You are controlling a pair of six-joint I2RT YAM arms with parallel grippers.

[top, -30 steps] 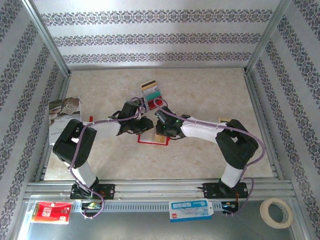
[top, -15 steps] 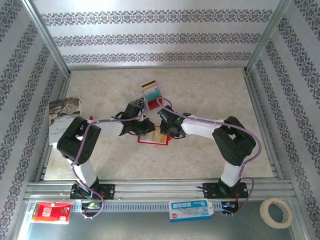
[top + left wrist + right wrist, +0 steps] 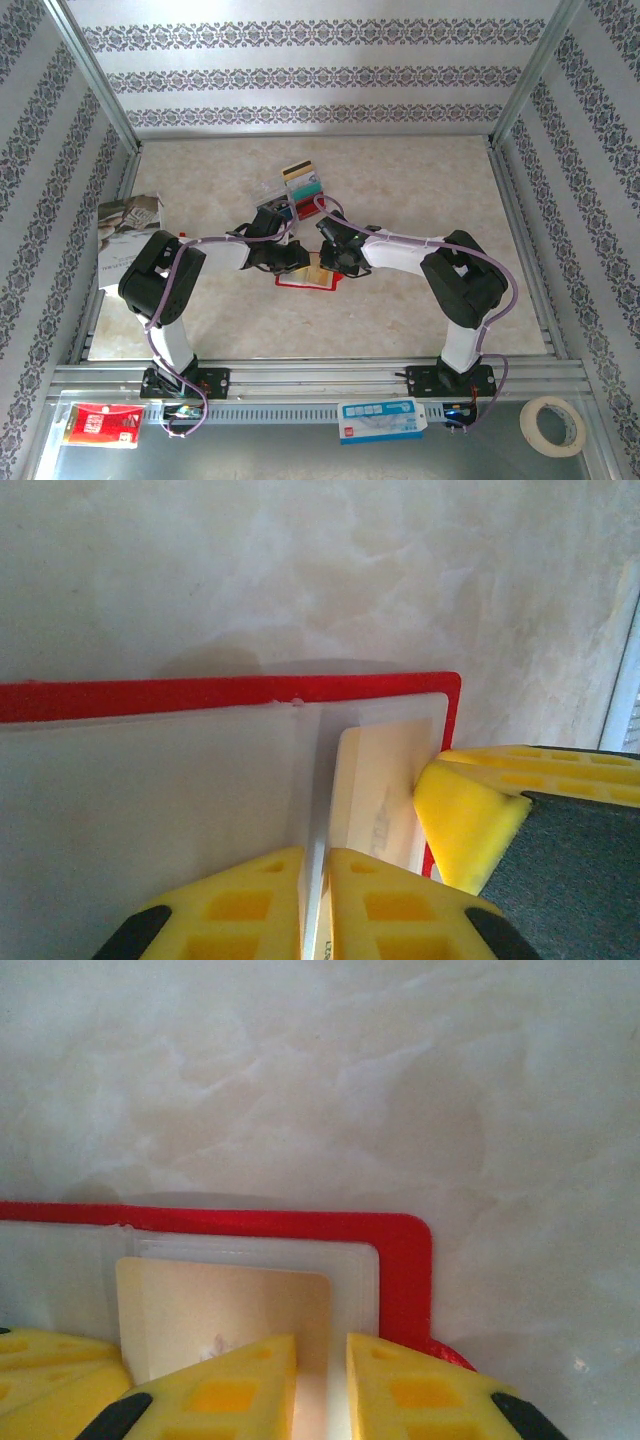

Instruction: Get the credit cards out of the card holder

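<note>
Where left fingers (image 3: 245,905) straddle pocket's edge, tan card (image 3: 378,780) adjoins.

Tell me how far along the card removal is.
Done: several cards lie stacked beyond the card holder. In hand: left end effector straddles the clear pocket's edge; right end effector straddles the edge of the tan card. Left: that tan card, still pocketed.

A pale marbled worktop (image 3: 420,190) sits inside three walls (image 3: 310,75) papered white with grey ornamental bands. Slim metal posts (image 3: 94,75) frame the corners, and a metal rail (image 3: 320,378) lines the near edge. The light is soft and even.
</note>
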